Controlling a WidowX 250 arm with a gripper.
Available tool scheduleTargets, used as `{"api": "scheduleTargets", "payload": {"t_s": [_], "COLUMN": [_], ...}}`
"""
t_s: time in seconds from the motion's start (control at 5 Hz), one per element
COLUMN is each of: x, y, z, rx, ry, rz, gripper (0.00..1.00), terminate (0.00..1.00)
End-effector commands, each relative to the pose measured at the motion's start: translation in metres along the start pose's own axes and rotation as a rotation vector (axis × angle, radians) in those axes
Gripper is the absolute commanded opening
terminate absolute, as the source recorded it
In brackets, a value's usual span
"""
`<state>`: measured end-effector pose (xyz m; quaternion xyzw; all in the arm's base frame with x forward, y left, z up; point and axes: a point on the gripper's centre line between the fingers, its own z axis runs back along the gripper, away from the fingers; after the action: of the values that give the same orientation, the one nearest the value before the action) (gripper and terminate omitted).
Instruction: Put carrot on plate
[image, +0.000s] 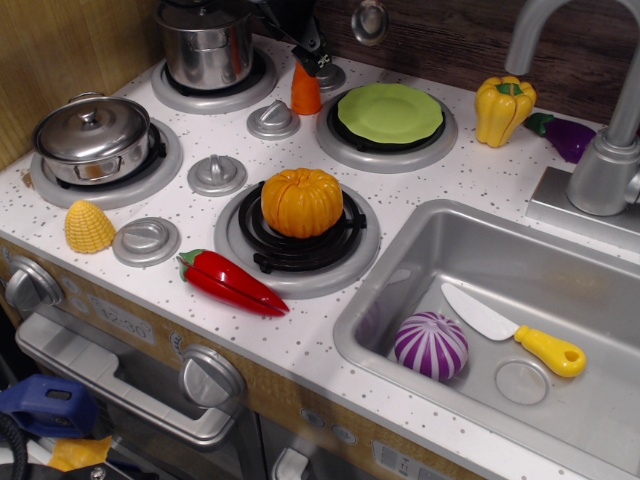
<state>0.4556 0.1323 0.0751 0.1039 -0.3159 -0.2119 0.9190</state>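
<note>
**Carrot under the pincer, plate one short hop away**

I have the pincer (318, 62) at the back of the table (300, 340), right over the top of the carrot (306, 92). The carrot stands upright on its wide end, just to the left of the plate (390, 112), which sits on the rear right burner. The dark fingers meet the carrot's tip, but from this angle I cannot tell whether they are clenched on it or merely touching it. Its base looks to rest on the counter, so I judge it not yet lifted.

The upright pose suits a grasp from above on the narrow tip, which is probably why I come in from overhead. The plate is bare, so any spot inside its rim will do.

The ribbed pumpkin (301, 201) on the front burner and the red chili pepper (230, 283) lie well clear of the path. The nearby stove knob (273, 119) is close to the carrot's left, so I would move rightward after lifting.
</note>
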Motion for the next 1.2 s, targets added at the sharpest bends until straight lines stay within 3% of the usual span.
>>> {"api": "scheduleTargets", "payload": {"t_s": [0.0,1.0], "x": [0.000,-0.004], "y": [0.000,0.016], "z": [0.000,-0.038], "rx": [0.000,-0.021], "ry": [0.000,-0.046], "rz": [0.000,-0.028], "gripper": [1.00,1.00], "terminate": [0.00,0.00]}}
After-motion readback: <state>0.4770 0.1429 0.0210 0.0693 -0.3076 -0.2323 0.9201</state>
